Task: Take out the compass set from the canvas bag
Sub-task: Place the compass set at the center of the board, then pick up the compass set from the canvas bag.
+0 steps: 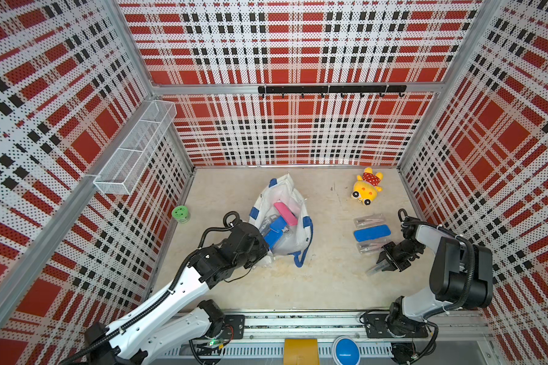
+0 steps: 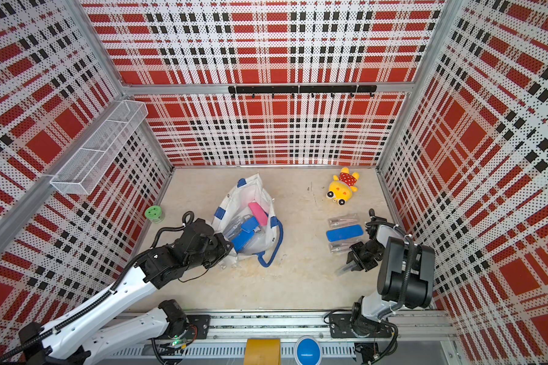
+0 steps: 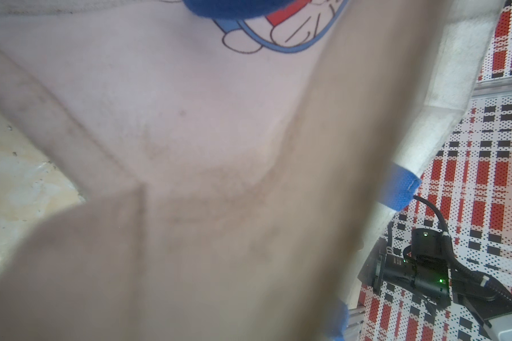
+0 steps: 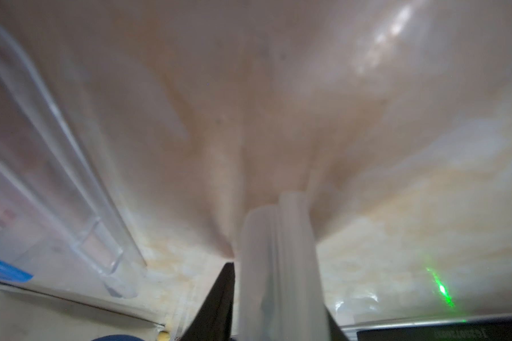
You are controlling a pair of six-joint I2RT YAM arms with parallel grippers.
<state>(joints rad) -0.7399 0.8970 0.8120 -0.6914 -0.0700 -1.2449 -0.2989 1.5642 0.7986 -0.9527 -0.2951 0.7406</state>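
The off-white canvas bag [image 1: 290, 189] [image 2: 250, 189] with blue handles lies open mid-table, with pink, blue and clear cases inside. My left gripper [image 1: 264, 243] is at the bag's near rim, shut on its cloth. In the left wrist view the cloth [image 3: 189, 118] hides the jaws. My right gripper [image 1: 381, 264] [image 4: 278, 265] is low over the table on the right. A clear compass set case [image 1: 373, 269] [image 4: 278, 236] stands edgewise between its black fingers, with its far end on the table.
Two clear cases [image 1: 369, 220] [image 1: 369, 247] and a blue case [image 1: 372, 234] lie just behind the right gripper. A yellow plush toy [image 1: 367, 186] is at the back right and a green roll [image 1: 181, 214] is by the left wall. A wire basket [image 1: 136, 148] hangs on that wall.
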